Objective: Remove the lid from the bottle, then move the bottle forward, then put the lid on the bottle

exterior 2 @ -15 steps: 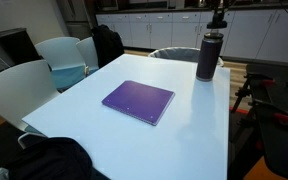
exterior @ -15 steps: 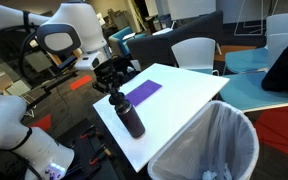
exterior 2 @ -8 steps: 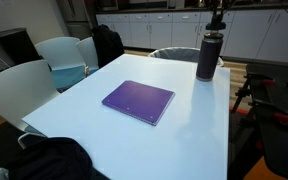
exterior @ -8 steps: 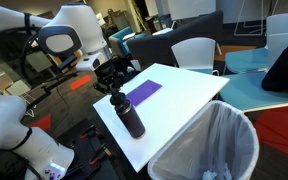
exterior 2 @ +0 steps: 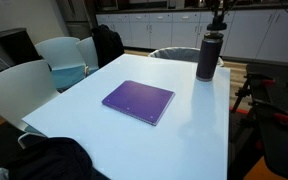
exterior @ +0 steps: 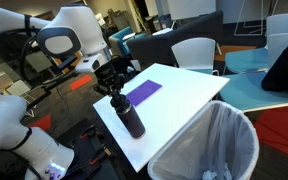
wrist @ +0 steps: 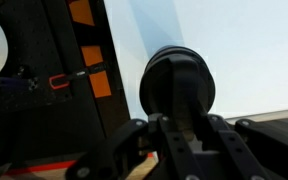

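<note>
In an office room with chairs [exterior: 194, 52], the white table [exterior: 189, 95] carries a flat purple sheet [exterior 2: 139, 100]. The bottle [exterior 2: 207, 58] stands upright near the table's edge, apart from the sheet. Your gripper [exterior: 114, 94] sits on its top, fingers [wrist: 132, 142] pinching the black lid [wrist: 177, 85], which is on the neck.

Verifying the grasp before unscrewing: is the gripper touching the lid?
Touching. In the wrist view the gripper is shut on the lid atop the bottle, with no gap visible.
</note>
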